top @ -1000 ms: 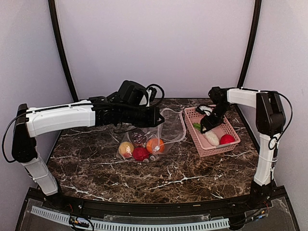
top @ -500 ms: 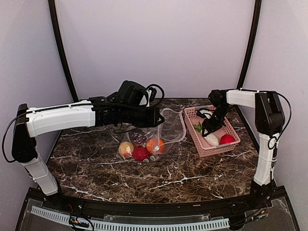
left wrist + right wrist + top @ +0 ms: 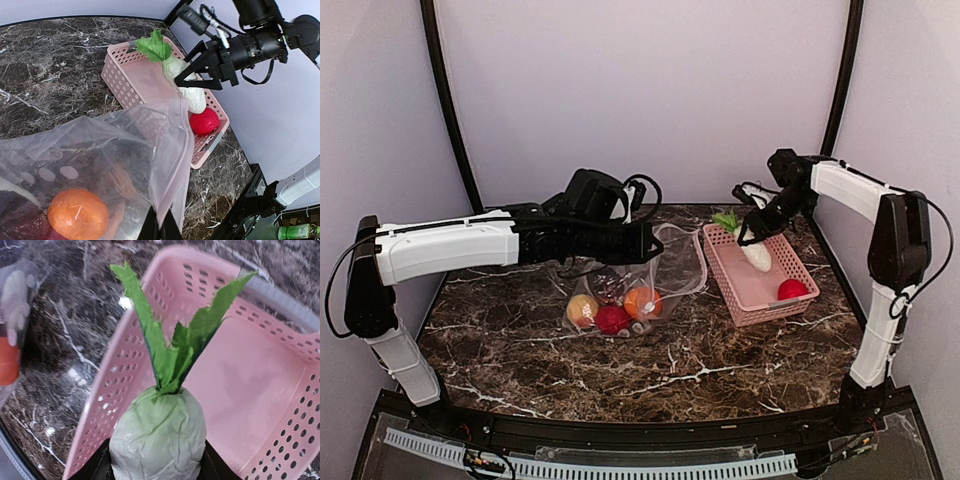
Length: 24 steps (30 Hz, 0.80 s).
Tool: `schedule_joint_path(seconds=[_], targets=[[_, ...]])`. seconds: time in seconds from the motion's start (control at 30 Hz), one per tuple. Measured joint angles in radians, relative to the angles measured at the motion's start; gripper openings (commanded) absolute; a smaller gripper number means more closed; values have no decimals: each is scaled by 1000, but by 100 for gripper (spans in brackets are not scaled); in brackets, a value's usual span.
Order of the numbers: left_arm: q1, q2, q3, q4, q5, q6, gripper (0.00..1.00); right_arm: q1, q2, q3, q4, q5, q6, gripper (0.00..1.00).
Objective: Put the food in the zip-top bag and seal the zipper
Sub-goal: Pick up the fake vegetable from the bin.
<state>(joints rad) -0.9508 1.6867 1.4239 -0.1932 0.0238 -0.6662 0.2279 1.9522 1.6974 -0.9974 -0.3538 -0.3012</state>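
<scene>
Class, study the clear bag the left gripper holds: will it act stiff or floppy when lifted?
Probably floppy: the zip-top bag sags and creases where the left gripper pinches its edge. Likely bottom-heavy, since round fruits bulge at its low end; they may roll as it shifts.

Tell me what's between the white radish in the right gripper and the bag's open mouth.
The pink basket's left wall and a narrow strip of marble table separate radish from bag, clearest in the top view.
</scene>
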Motion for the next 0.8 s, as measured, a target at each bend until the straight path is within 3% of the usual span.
schedule_joint_path(seconds=[0.43, 0.8], targets=[[13, 6, 5, 53, -27, -5, 1, -4, -219, 34, 99, -369, 48, 25], [13, 10, 14, 5, -266, -65, 1, 6, -229, 26, 378, -690, 257, 17]])
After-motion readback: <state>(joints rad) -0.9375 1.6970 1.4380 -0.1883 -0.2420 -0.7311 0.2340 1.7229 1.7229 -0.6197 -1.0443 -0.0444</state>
